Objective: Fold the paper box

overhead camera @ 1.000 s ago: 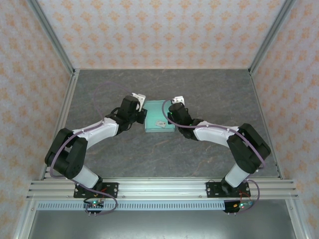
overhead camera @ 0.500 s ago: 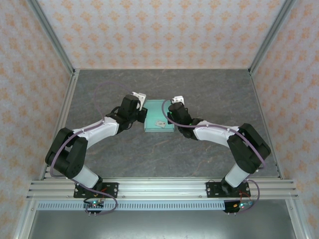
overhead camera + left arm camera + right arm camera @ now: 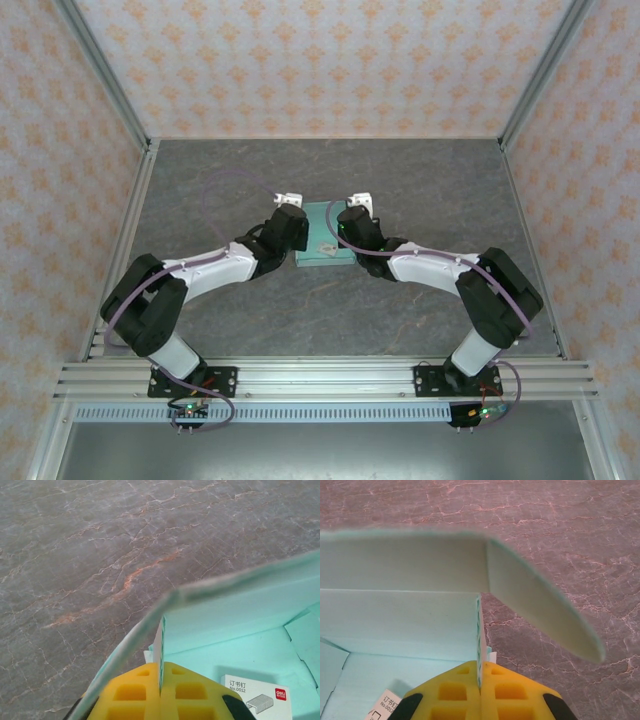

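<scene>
Card walls are what both arms have hold of. From the overhead camera the paper box (image 3: 321,232) lies near the middle of the grey tabletop (image 3: 420,180), at 12 o'clock from the gap between the two bases. The left end effector (image 3: 299,226) is at its 9 o'clock side and the right end effector (image 3: 344,224) at its 3 o'clock side. That mirrored hold looks meant to stand two opposite side walls up together, so that raising one side does not drag the thin card across the tabletop.

Overhead, the wrists cover the pinch points, so the grip itself cannot be judged there. The wrist cameras settle it. The left end effector (image 3: 161,690) has its yellow pads (image 3: 135,707) pressed together on the edge of an upright mint wall, and the right end effector (image 3: 480,690) is clamped the same way on the wall at its own side.

The right wrist view also shows an end flap (image 3: 540,615) splayed outward toward 4 o'clock, not yet tucked, beside a far wall that stands upright. The left wrist view shows a small white carton (image 3: 255,697), printed with a picture of staples, lying on the box floor at 4 o'clock. Overhead that carton (image 3: 325,247) reads as no more than a pale speck. Folding looks part done, with the flap yet to go in.
</scene>
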You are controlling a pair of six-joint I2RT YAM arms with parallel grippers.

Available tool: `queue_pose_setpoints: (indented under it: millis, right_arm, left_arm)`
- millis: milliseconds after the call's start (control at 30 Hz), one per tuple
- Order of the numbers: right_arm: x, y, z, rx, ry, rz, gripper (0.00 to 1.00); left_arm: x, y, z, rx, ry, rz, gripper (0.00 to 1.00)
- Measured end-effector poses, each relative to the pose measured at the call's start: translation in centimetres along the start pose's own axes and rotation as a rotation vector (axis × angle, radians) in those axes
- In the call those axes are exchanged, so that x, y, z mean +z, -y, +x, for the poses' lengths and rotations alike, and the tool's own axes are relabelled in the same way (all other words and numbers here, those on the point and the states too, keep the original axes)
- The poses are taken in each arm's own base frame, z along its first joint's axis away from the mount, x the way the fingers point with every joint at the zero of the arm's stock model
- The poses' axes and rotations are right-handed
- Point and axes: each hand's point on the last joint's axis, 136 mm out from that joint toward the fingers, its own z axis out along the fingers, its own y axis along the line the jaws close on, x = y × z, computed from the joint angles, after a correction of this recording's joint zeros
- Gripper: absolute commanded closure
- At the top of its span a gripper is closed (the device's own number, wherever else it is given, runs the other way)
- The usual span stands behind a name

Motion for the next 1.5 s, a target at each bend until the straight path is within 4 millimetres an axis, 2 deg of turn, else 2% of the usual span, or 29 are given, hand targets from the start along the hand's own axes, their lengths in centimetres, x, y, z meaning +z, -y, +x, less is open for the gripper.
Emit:
queue_pose_setpoints:
  millis: [467,1500]
  right_arm:
    - [-0.1,0.0,0.1,0.001,-0.001,0.006,1.00]
    - [-0.1,0.3,1.5,-0.017,0.030,-0.011,1.00]
  left_arm:
    - [-0.3,0.4,0.4,-0.091,0.063,-0.143,1.00]
    - [-1.0,1.0,2.2,-0.113,0.203,-0.213,1.00]
